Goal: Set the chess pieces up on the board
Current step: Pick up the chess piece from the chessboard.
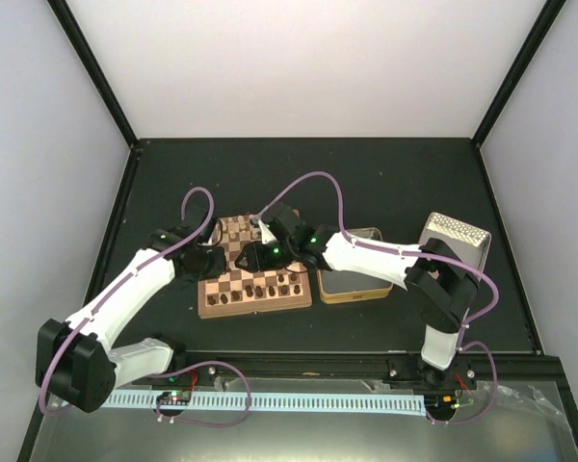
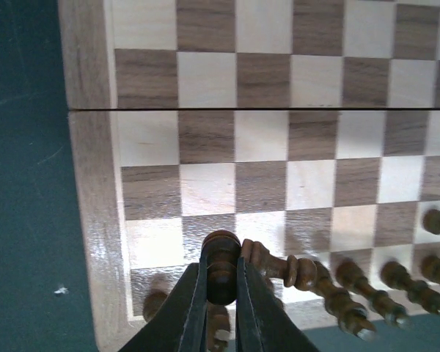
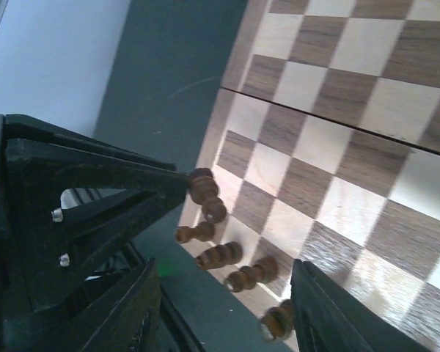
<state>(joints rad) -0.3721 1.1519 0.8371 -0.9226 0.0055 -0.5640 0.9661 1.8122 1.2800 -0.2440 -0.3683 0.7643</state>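
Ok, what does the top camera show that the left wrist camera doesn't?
Only the top view: the left arm and right arm, the tin just right of the board, and a silvery tray further right.
Only the left wrist view: the left gripper shut on one dark piece, and the seam across the board.
Both: the board and the row of dark pieces along its near edge.

No writing, label, brand, number or sign can be read in any of the three views. The chessboard (image 1: 236, 234) and the metal tin (image 1: 354, 285) carry no legible marking.
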